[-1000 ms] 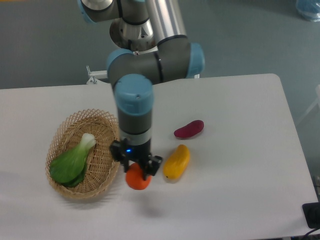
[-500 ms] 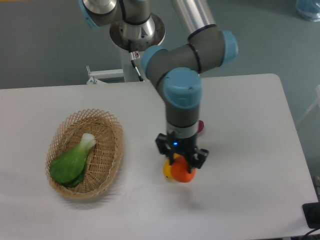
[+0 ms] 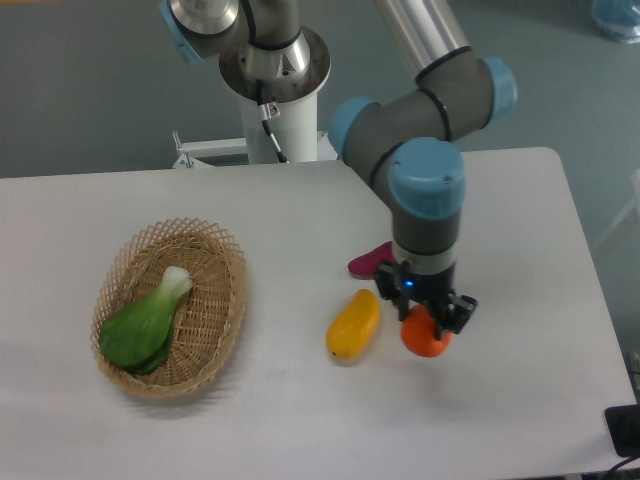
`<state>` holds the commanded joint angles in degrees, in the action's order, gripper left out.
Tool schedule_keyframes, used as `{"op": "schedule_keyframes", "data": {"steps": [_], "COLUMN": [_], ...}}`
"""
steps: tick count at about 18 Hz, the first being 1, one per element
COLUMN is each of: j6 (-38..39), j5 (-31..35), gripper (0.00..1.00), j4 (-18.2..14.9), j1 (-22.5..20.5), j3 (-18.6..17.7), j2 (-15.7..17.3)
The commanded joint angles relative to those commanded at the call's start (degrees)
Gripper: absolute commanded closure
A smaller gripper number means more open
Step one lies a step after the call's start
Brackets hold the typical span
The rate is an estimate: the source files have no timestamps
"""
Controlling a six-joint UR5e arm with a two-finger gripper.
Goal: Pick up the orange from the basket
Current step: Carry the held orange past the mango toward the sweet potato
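- The gripper (image 3: 428, 322) is clamped on the orange (image 3: 425, 339), over the table (image 3: 520, 250), well apart from the basket (image 3: 215, 330).
- The orange is round and smooth, so I think it could slip out and roll.
- It might bump the yellow fruit (image 3: 354, 324) nearby.

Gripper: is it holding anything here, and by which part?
Yes: the gripper holds the small round orange fruit, its fingers closed on the fruit's upper sides.
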<state>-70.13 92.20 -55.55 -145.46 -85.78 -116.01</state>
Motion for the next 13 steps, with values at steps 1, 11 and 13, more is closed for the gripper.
{"op": "schedule_keyframes", "data": {"steps": [1, 11, 13], "j6": [-0.18, -0.18, -0.18], "j5": [0.00, 0.00, 0.00], "gripper": [0.55, 0.55, 0.55], "j4": [0.00, 0.09, 0.17], "j1": [0.00, -0.27, -0.27], "j3": [0.00, -0.44, -0.52], "j2": [-0.09, 0.08, 0.09]}}
